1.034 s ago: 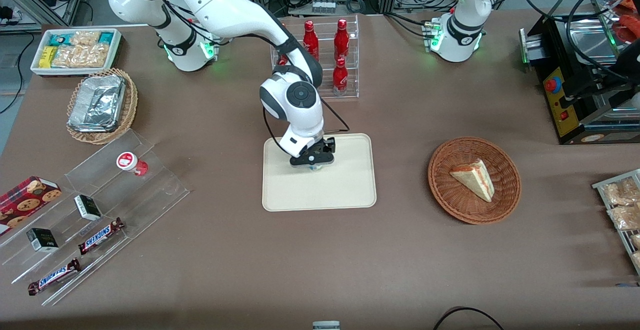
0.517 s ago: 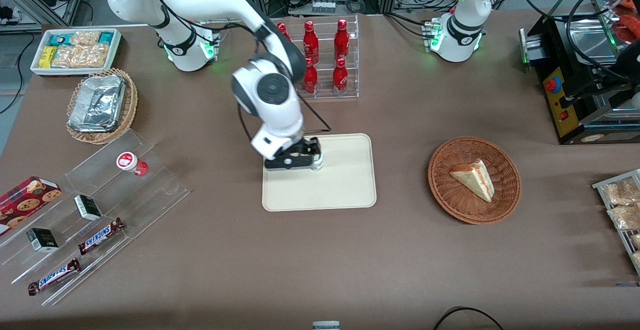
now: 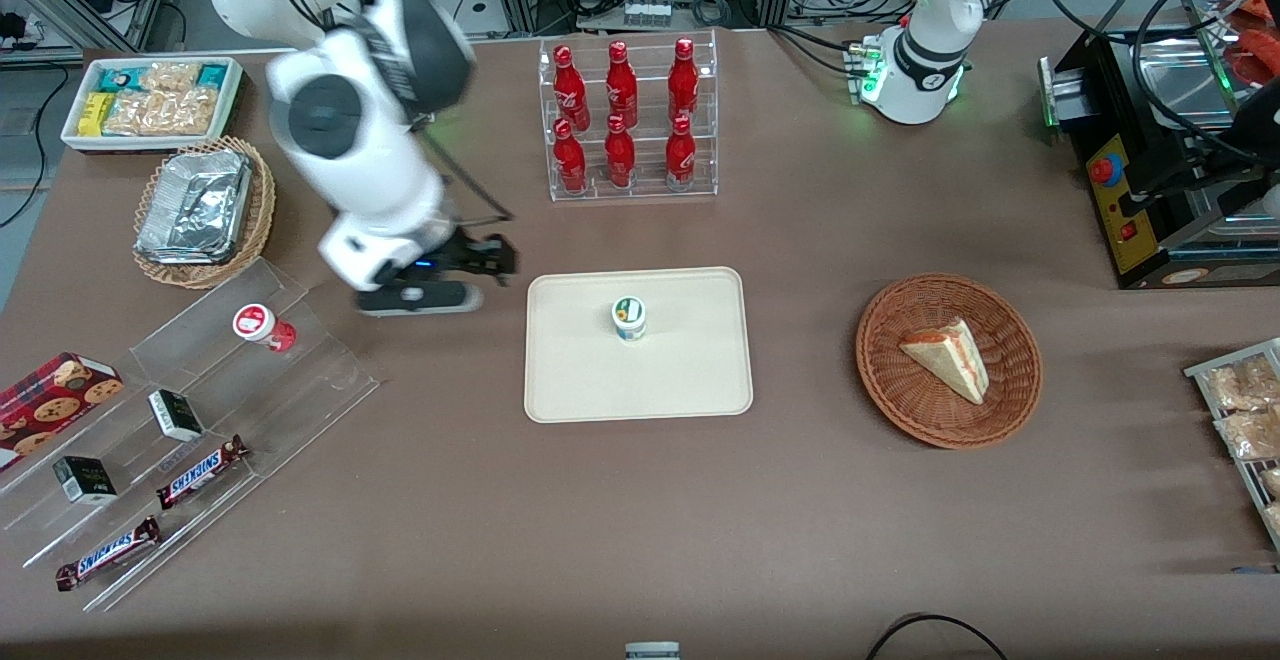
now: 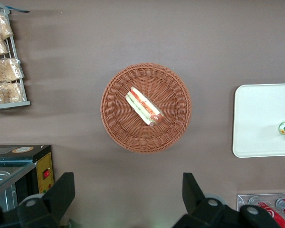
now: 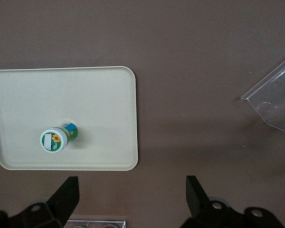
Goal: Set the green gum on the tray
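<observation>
White arm (image 3: pixel 370 170), black joints, black end effector (image 3: pixel 440 280)

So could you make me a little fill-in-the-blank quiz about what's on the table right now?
1. The green gum stands upright on the ____.
2. The claw is open and holds ____; it hangs above bare table beside the tray, toward the working arm's end.
3. The round wicker basket holds a wedge of ____.
4. The clear rack holds ____ red bottles.

Missing words: tray; nothing; sandwich; six
</observation>
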You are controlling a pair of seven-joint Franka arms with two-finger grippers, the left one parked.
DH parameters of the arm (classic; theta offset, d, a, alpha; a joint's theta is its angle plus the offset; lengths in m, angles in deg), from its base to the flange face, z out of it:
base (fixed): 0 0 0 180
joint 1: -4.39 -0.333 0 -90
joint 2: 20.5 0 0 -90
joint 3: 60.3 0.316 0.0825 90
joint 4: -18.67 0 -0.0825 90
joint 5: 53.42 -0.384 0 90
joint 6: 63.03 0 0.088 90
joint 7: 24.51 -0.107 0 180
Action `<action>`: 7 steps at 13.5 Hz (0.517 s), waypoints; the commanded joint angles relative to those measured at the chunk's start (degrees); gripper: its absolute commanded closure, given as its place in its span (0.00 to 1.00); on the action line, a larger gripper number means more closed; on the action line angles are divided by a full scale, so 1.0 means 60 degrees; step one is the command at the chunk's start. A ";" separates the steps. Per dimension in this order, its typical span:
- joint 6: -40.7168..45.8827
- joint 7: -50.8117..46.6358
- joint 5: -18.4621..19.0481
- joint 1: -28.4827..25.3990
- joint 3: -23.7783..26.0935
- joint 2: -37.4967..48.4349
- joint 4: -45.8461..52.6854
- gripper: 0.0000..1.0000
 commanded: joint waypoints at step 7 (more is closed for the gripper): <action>0.2000 0.2431 0.0168 0.2786 0.0035 0.1023 0.0164 0.00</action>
